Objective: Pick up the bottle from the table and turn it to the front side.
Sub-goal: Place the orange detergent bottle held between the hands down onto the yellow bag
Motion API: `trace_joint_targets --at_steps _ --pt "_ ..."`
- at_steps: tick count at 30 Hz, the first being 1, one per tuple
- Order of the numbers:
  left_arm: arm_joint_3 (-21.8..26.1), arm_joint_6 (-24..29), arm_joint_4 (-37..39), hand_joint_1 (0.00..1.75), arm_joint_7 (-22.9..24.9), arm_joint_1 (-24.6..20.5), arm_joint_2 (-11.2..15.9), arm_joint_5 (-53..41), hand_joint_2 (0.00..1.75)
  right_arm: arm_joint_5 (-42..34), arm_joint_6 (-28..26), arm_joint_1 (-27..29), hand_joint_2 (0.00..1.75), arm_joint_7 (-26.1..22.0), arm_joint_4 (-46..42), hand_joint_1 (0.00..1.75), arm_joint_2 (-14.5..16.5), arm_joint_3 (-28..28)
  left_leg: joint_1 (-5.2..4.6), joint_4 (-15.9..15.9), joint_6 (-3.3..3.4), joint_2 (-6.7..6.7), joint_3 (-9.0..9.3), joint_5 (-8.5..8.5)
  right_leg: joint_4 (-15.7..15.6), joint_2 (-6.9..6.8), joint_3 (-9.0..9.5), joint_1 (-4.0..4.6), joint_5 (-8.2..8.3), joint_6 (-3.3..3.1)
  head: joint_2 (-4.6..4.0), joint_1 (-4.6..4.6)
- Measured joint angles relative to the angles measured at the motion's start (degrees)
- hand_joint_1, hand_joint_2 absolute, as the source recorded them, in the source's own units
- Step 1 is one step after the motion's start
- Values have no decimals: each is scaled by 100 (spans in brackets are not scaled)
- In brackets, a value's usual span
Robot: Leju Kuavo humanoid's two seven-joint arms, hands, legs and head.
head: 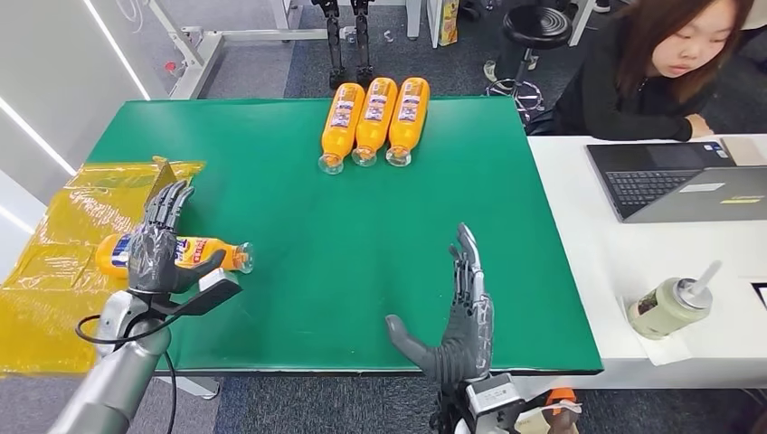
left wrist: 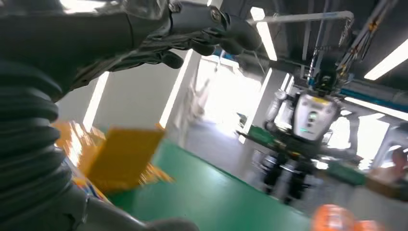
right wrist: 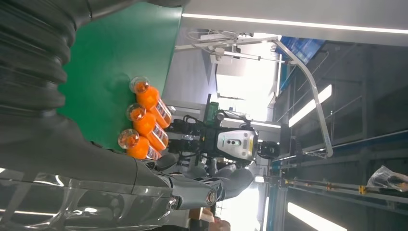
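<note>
Orange bottles [head: 374, 120], seemingly blue-labelled, on green table [head: 362, 235].

Robotics lab, office-like.
Marked by another humanoid robot [right wrist: 234, 143], overhead gantry frame [right wrist: 308, 82], laptop [head: 678, 181], green worktop [head: 362, 226].

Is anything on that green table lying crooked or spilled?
Nothing is spilled. One bottle lies apart near the table's left edge, crosswise, partly on the yellow plastic sheet, under the left hand. The other three bottles lie side by side at the far edge.
</note>
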Motion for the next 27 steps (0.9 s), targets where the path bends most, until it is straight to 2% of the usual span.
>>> trace_joint_targets --at_steps 4,9,12,16,20,24,27 --pt "-42 -798 -1123 0 -137 651 -121 1386 175 68 46 6 175 1 2 0 22 -107 0 0 1 5 -1 -2 -3 8 -4 0 -1 1 0 0" --pt "-279 -1190 -2018 0 -156 1151 -308 2288 175 186 -148 17 175 1 17 0 23 -171 -1 0 4 4 -3 -5 -4 6 -5 -1 -1 1 0 0" --pt "-495 -1256 -2113 0 -156 1241 -559 3060 175 265 -346 16 175 1 82 0 24 -201 -2 0 4 1 -3 -5 -5 2 -2 -2 -1 2 0 0" --pt "-845 -1305 -2123 0 -156 1463 -1077 3974 175 305 -550 38 175 1 304 0 25 -314 -4 2 6 0 -2 -5 -7 0 2 -3 1 4 0 1" --pt "-988 -1573 -2124 0 -156 1733 -1595 4565 175 313 -724 318 175 3 511 0 25 -593 -5 3 15 -1 -5 -12 -11 -2 3 -3 -1 8 0 2" --pt "-1000 -1623 -2124 0 -156 1858 -1863 4616 175 370 -817 545 175 3 613 0 26 -828 -5 3 15 1 -6 -16 -11 1 -3 -3 -3 9 0 1" --pt "-1091 -1227 -2190 0 -156 1932 -1934 4251 175 539 -910 794 175 18 510 0 30 -1087 -4 2 16 -3 -6 -16 -10 -5 -3 -2 -5 8 0 1"
